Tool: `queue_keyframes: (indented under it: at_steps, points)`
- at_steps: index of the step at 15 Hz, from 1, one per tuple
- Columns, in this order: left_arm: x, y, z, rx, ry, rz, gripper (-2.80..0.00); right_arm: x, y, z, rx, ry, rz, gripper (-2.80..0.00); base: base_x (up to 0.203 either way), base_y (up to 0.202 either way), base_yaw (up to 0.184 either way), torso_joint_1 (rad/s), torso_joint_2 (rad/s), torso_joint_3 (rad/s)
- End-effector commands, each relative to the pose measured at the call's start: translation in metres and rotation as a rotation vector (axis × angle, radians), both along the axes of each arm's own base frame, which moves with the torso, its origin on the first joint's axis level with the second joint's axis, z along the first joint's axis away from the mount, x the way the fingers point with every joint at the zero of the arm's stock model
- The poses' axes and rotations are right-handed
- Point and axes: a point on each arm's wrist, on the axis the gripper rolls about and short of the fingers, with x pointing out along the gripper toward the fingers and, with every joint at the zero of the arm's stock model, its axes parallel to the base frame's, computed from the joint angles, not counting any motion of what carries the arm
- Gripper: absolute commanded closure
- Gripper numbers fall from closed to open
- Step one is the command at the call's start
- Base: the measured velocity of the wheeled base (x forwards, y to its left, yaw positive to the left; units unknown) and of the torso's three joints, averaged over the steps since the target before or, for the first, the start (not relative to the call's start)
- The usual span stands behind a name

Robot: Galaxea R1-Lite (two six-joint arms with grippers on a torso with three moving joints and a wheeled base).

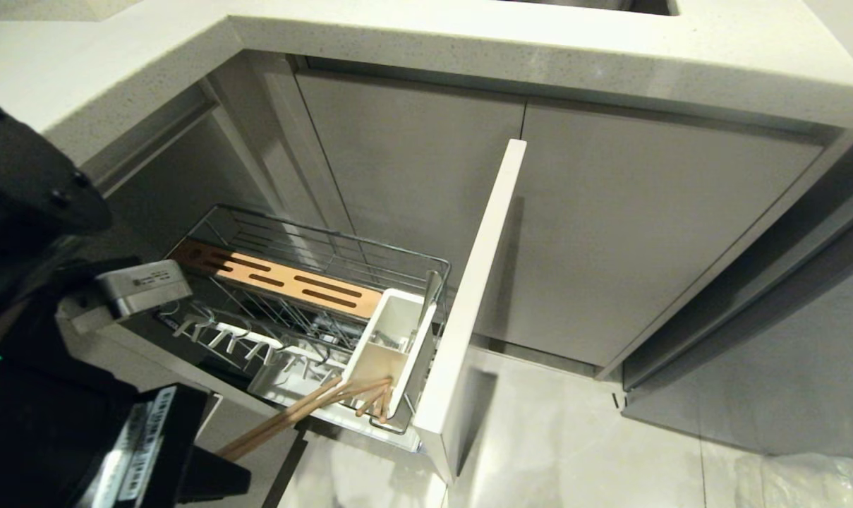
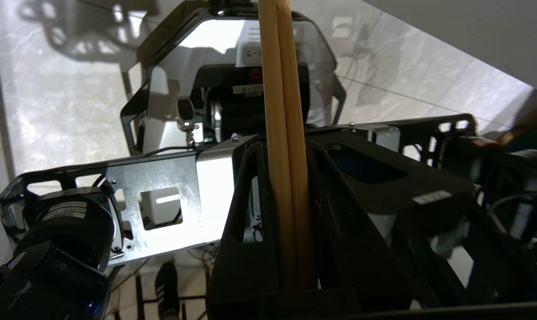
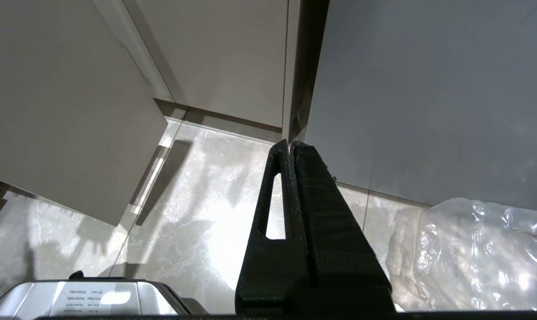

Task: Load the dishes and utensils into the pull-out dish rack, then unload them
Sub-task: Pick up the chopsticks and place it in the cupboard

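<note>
Pull-out dish rack [image 1: 313,282] drawn open beneath the counter [image 1: 468,49]. Left end effector [image 2: 286,151] clamped narrowly on the chopsticks [image 1: 306,409], tips slanting into the white caddy [image 1: 391,346] at the rack's front corner. Right end effector [image 3: 291,146] pressed shut, empty, aimed at the floor. Risks: tips snagging the caddy wall, sticks scissoring apart or sliding loose, probably from the steep slant.

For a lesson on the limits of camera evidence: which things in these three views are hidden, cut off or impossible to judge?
- Left gripper: head view, its grip on the chopsticks lies behind the arm's black housing.
- Chopsticks' tips: head view, blurred against the white caddy; inside or outside it is unclear.
- Dish rack: head view, far left end partly covered by the left arm.
- Right gripper: outside the head view.
- Plate, bowl: in no view.
</note>
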Motion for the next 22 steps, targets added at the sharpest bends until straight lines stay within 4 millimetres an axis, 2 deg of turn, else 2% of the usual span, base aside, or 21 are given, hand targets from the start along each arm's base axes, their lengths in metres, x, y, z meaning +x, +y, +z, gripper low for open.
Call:
queue_keyframes:
  at_steps: [1, 4, 12, 22]
  points:
    - [0.007, -0.009, -0.007, 0.038, 0.028, 0.008, 0.0, 0.0, 0.0, 0.0, 0.0, 0.001, 0.0, 0.0, 0.0, 0.0, 0.0, 0.0, 0.0, 0.0]
    - [0.016, -0.018, -0.013, 0.06, 0.044, 0.021, 0.0, 0.0, 0.0, 0.0, 0.0, 0.001, 0.0, 0.0, 0.0, 0.0, 0.0, 0.0, 0.0, 0.0]
    - [0.06, -0.034, -0.033, 0.081, 0.077, 0.054, 0.0, 0.0, 0.0, 0.0, 0.0, 0.001, 0.0, 0.0, 0.0, 0.0, 0.0, 0.0, 0.0, 0.0]
    - [0.112, -0.034, -0.054, 0.055, 0.15, 0.07, 0.0, 0.0, 0.0, 0.0, 0.0, 0.001, 0.0, 0.0, 0.0, 0.0, 0.0, 0.0, 0.0, 0.0]
